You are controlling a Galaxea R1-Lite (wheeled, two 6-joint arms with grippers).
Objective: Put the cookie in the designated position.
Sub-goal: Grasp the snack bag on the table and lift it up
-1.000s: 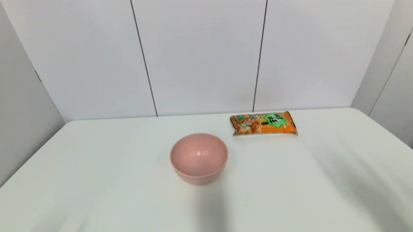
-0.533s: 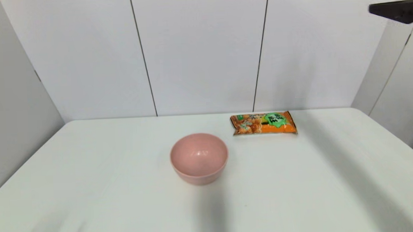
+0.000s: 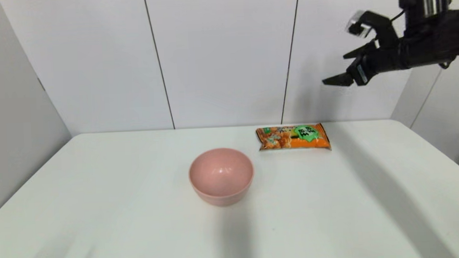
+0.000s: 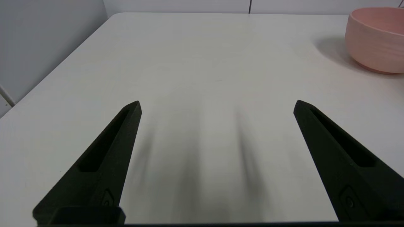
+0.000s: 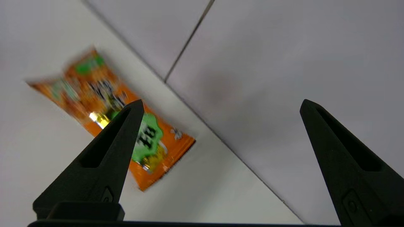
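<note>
- White wall panels (image 3: 226, 55) with dark vertical seams stand behind a white bench (image 3: 140, 226); grey side walls close the space on the left and right.
- Right gripper (image 3: 345, 67): fingers spread wide, nothing between them and nothing touched. In the right wrist view, both black fingertips (image 5: 134, 108) stand far apart with wall, bench and part of the cookie packet showing in the background between them.
- Right arm pose: the arm enters from the upper right of the head view, high above the bench, roughly level, with the gripper pointing toward the robot's left. It hangs in front of the wall panels, above and to the right of the cookie, well apart from it.
- Cookie (image 3: 293, 137): an orange packet with a green splash label, lying flat on the bench near the rear edge, just in front of the wall, right of centre. Its long side runs parallel to the wall. Nothing touches it. In the right wrist view the packet (image 5: 94, 104) appears partly behind one finger.
- Pink bowl (image 3: 221, 176): upright at mid-bench, forward and left of the cookie, near it but not touching it; the interior shows no contents.
- Left gripper (image 4: 216, 105): fingers spread wide, holding nothing, low over bare bench at the robot's left, with the bowl (image 4: 375, 37) off to one side. It is outside the head view.
</note>
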